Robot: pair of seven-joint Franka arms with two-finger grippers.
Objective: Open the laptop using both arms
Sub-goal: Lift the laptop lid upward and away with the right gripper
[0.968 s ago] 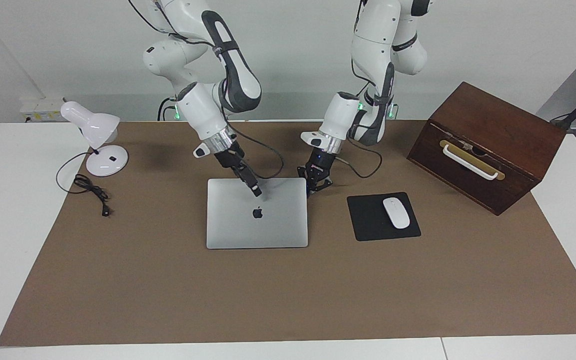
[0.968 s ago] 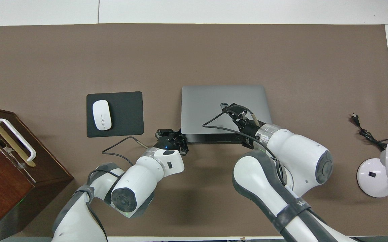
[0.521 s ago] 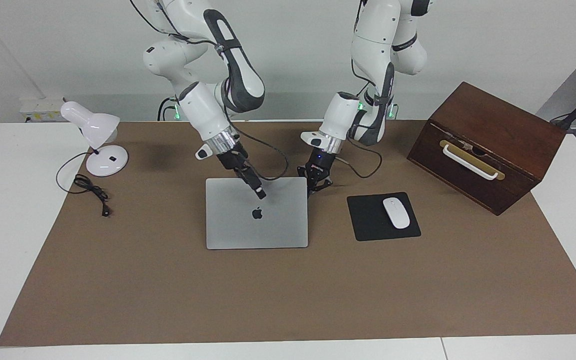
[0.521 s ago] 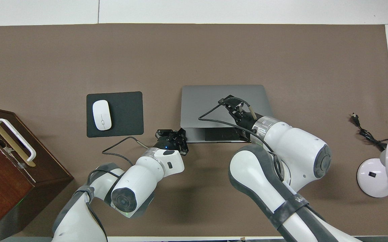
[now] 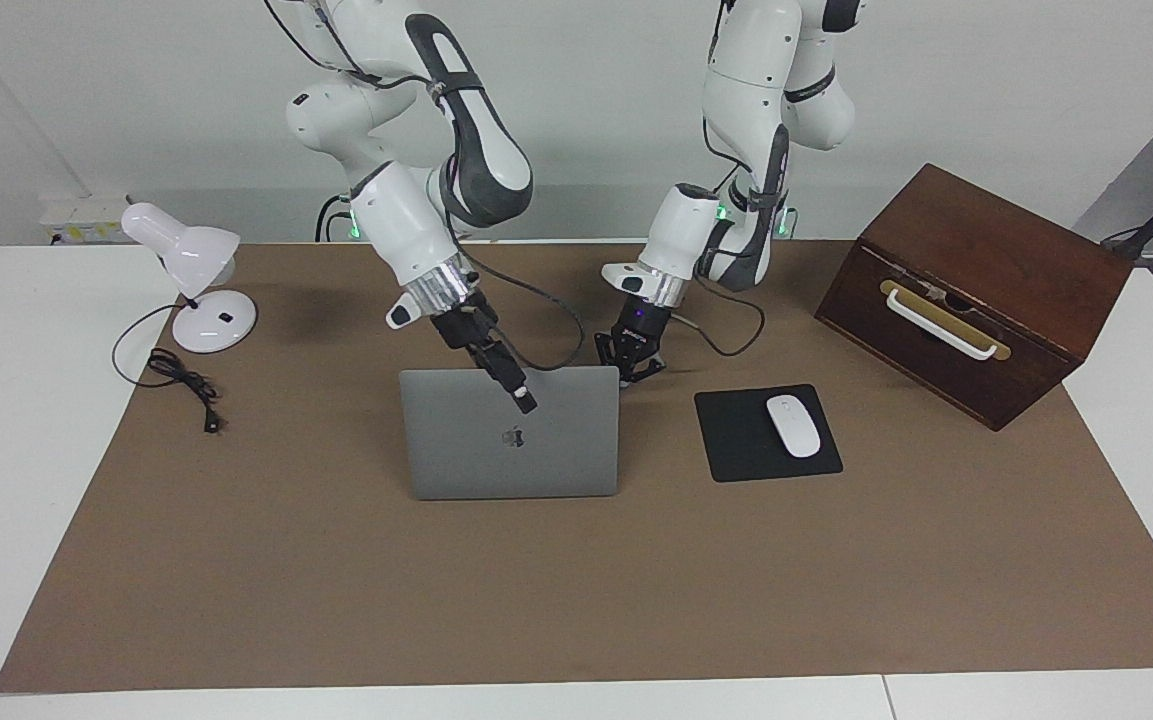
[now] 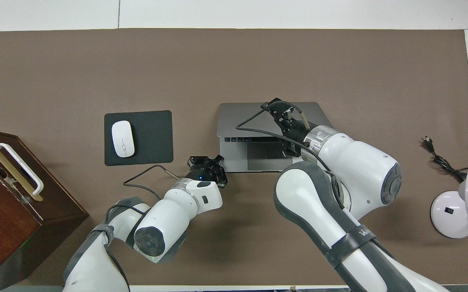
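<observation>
On the brown-covered bench (image 5: 836, 600), a slim metal laptop (image 5: 511, 455) sits mid-table with its lid partly raised, keyboard and trackpad showing in the overhead view. The right pincer (image 5: 519, 392) reaches over the lid's free edge onto the lid; whether it pinches the lid or only hooks it cannot be told. The left pincer (image 5: 636, 367), fingers closed, is at the base corner toward the left arm's end, apparently pinning it. The laptop looks stiff, smooth and fairly light, so the base may slide or lift unless held; the thin lid is best taken at its free edge, mid-width, and swung gently about the hinge. A wooden box (image 5: 971, 290), a lamp (image 5: 194, 275), and a mouse (image 5: 794, 425) on its pad (image 5: 736, 440) stand well apart.
</observation>
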